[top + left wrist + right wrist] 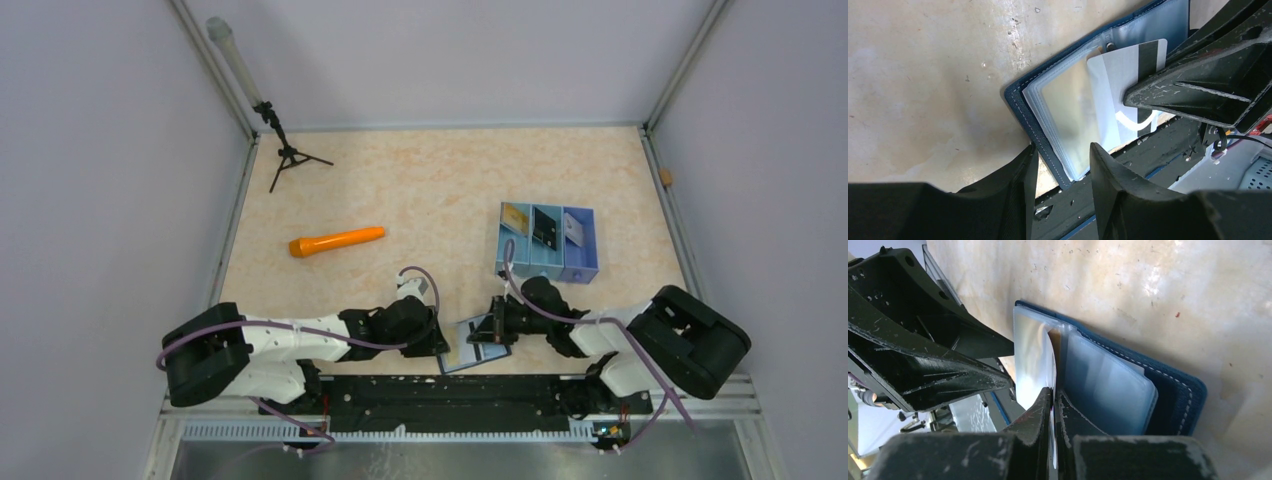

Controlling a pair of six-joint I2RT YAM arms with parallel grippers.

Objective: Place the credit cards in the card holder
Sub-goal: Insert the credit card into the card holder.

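Right tool [1054, 393] is clenching a white credit card [1108, 75] against the open card holder [1018, 101]; left tool [1063, 148] is straddling its corner, grip unclear.

Top external camera high above and behind the arm bases, looking down on the whole table [420, 190], left wrist camera very close over the open card holder [1068, 110], right wrist camera equally close from the opposite side, both sharing that card holder and the white credit card [1108, 85]

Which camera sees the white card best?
Left wrist: the white card shows its face and black stripe. Right wrist sees it nearly edge-on in the right tool; the top view barely shows it.
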